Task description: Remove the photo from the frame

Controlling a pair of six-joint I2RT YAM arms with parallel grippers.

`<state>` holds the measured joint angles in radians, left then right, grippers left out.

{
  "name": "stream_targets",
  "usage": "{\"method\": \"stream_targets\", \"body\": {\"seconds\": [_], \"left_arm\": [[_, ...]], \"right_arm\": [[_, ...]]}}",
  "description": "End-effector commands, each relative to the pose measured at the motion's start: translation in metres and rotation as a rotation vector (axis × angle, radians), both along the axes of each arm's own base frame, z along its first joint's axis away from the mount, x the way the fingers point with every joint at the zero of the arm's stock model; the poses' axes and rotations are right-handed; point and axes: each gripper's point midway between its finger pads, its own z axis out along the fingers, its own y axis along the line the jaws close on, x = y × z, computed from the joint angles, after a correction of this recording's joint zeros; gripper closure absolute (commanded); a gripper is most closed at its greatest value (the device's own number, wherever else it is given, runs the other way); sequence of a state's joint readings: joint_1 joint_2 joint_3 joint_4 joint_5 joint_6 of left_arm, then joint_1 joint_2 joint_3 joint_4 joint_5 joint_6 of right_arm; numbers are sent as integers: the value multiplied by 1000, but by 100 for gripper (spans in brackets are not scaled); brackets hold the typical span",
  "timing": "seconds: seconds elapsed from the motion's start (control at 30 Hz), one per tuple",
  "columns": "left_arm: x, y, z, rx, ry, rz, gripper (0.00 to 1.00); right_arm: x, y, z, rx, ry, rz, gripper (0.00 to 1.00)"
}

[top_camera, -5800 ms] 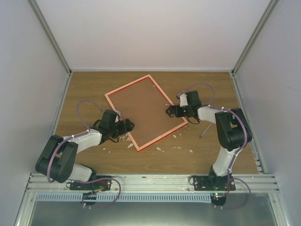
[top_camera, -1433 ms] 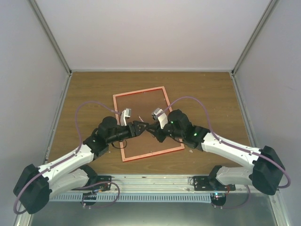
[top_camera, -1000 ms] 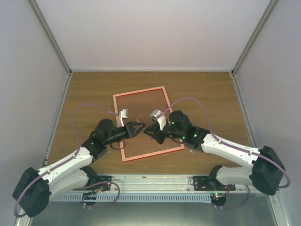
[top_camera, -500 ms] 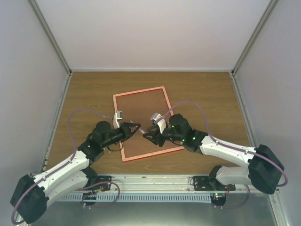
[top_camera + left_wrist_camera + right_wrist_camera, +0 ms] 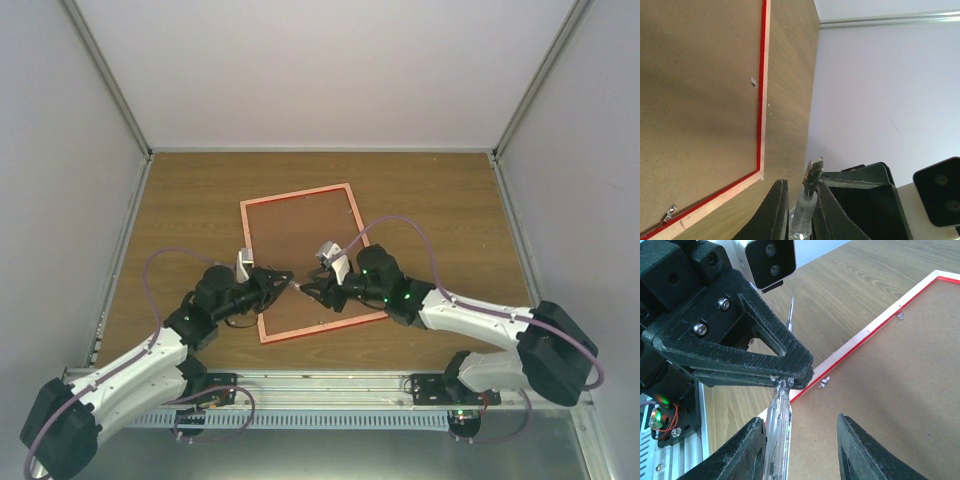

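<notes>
Barely begun: backing board (image 5: 300, 250) in frame (image 5: 295, 194), photo hidden beneath. Pinching screwdriver (image 5: 809, 192) with left tool (image 5: 801, 190); right tool (image 5: 799, 424) spread beside handle.

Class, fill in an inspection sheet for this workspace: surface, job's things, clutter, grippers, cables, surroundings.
surface: wood-grain table, frame lying on it.
job's things: frame lies back up, brown backing board in place behind metal tabs; photo not visible.
clutter: nothing seen.
grippers: left gripper shut on a clear-handled tool; right gripper open around its handle.
cables: purple cable loops on both arms, the right one arching over the frame's rim.
surroundings: white walls, metal rail at the near edge.
</notes>
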<state>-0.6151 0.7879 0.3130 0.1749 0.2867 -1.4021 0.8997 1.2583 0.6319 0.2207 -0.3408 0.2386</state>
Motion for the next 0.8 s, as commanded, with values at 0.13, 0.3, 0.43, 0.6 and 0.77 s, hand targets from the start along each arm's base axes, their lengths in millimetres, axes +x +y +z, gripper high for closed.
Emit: {"method": "stream_targets", "body": {"seconds": [0.13, 0.3, 0.43, 0.6, 0.77], "left_arm": [[2, 2, 12, -95, -17, 32, 100], [3, 2, 16, -110, -31, 33, 100], [3, 1, 17, -117, -31, 29, 100], [1, 1, 10, -109, -15, 26, 100], [-1, 3, 4, -110, 1, 32, 100]], "right_arm": [[-10, 20, -3, 19, -30, 76, 60], [-11, 23, -11, 7, -21, 83, 60], [-9, 23, -12, 7, -24, 75, 63], [-8, 23, -7, 20, -33, 65, 70], [-6, 23, -4, 32, -41, 53, 82]]}}
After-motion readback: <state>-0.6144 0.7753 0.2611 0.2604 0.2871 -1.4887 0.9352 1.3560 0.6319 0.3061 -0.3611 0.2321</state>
